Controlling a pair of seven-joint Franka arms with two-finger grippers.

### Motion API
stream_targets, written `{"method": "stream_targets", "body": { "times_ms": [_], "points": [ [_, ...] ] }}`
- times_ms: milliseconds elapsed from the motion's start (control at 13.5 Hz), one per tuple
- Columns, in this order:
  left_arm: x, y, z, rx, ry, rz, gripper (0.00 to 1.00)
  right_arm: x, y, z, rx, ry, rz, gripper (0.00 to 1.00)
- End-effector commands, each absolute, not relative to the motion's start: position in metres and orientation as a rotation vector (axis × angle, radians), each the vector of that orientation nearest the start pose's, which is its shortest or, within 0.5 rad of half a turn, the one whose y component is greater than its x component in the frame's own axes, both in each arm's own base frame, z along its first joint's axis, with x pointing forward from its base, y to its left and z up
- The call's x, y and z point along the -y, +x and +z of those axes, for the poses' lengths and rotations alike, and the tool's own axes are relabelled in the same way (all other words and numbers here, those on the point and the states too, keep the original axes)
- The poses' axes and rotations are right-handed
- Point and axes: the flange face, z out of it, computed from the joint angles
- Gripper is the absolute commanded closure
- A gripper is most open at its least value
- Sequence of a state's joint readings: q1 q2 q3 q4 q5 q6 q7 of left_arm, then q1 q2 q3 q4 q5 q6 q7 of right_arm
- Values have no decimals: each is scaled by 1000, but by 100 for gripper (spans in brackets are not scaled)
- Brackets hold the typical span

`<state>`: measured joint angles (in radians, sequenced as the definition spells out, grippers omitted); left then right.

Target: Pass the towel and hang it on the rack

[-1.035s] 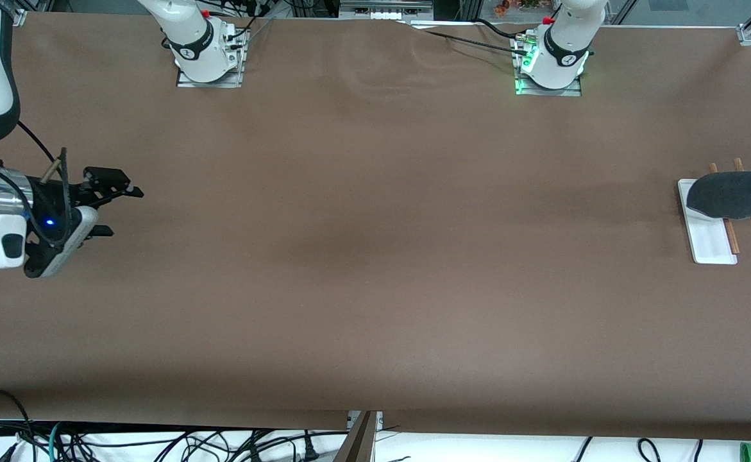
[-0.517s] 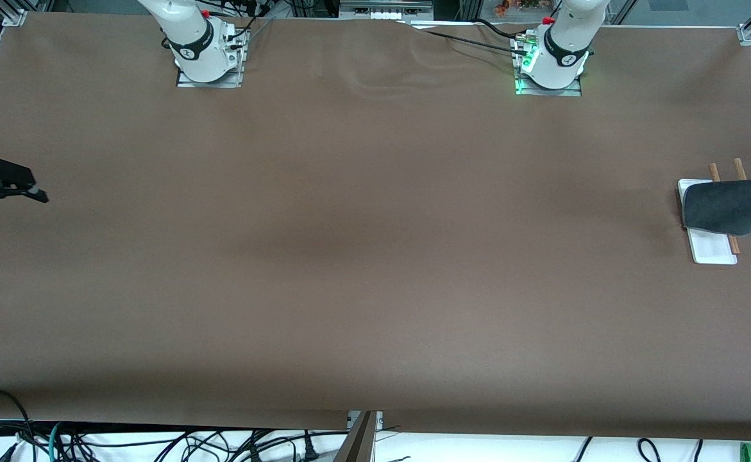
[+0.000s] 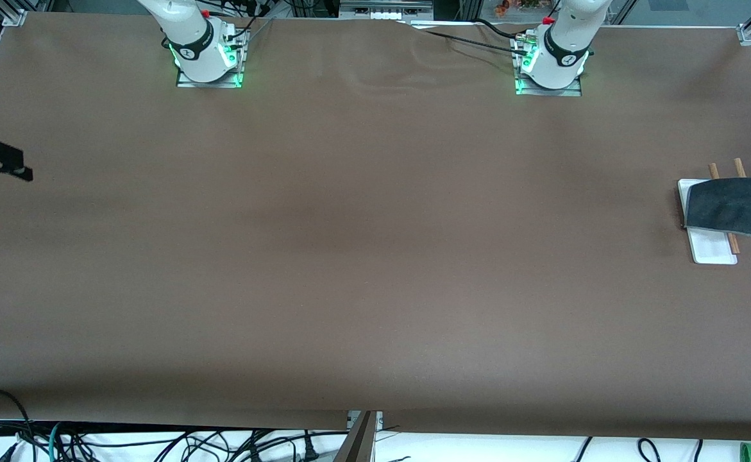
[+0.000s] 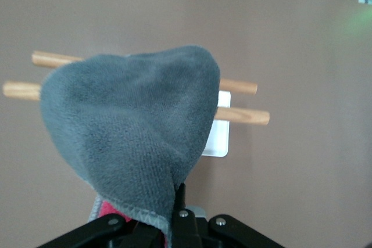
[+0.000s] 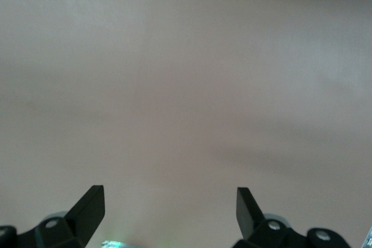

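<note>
**Inspector:** Two grippers to account for. Begin at the left gripper (image 4: pixel 177 225).

**Assistant:** Its jaws are closed on a bunched corner of the towel (image 4: pixel 131 126), grey face outward, a strip of pinkish-red showing at the pinch. In the front view the gripper itself is out of frame at the left arm's end of the table; only the towel (image 3: pixel 734 206) shows there.

**Inspector:** Position of the towel against the rack?

**Assistant:** It is draped across both wooden rods (image 4: pixel 241 101) of the rack (image 3: pixel 708 247), above the white base, rod ends protruding on either side. Whether its weight rests on the rods or hangs from the grip, I cannot tell.

**Inspector:** Right gripper?

**Assistant:** Right gripper (image 5: pixel 168 201) is spread wide and holds nothing, over bare brown table (image 3: pixel 362 256) at the right arm's end; only a finger (image 3: pixel 0 157) shows at the edge of the front view. That arm is moving.

**Inspector:** Risks?

**Assistant:** Judged, not observed: the cloth looks gathered toward the gripped corner, so release may leave more mass on one side and it could slide off the smooth rods. A snagged hem on withdrawal could drag the towel off or tip the light rack.
</note>
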<state>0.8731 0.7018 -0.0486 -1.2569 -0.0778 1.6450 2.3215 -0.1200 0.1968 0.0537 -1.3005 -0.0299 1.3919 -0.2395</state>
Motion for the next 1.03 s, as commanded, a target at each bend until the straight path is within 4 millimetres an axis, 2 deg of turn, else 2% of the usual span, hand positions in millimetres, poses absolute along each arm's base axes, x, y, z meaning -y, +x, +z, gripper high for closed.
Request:
{"method": "stream_targets", "body": {
  "times_ms": [0, 74, 148, 222, 370, 443, 739, 813, 887, 961],
  "points": [
    [-531, 478, 319, -2395, -2435, -175, 100, 34, 544, 626, 200, -3161, 259, 0],
    [-534, 475, 313, -2388, -2444, -177, 100, 27, 540, 626, 222, -3183, 311, 0],
    [-537, 476, 308, -2371, -2442, -177, 78, 19, 536, 627, 240, -3189, 339, 0],
    [-538, 477, 298, -2366, -2444, -185, 1, 13, 533, 627, 203, -3189, 371, 0],
    [-545, 472, 302, -2338, -2456, -198, 0, 6, 529, 628, 58, -3200, 389, 0],
    [-546, 472, 309, -2327, -2452, -195, 0, 4, 530, 627, 58, -3200, 393, 0],
    [-541, 480, 352, -2204, -2495, -174, 0, 7, 534, 620, 52, -3201, 396, 0],
    [-543, 485, 374, -2124, -2513, -166, 0, 7, 535, 618, 29, -3200, 397, 0],
    [-541, 490, 384, -2053, -2560, -161, 0, 6, 536, 617, 28, -3201, 387, 0],
    [-528, 501, 385, -2054, -2588, -153, 0, 6, 538, 617, 29, -3204, 368, 0]
  ]
}}
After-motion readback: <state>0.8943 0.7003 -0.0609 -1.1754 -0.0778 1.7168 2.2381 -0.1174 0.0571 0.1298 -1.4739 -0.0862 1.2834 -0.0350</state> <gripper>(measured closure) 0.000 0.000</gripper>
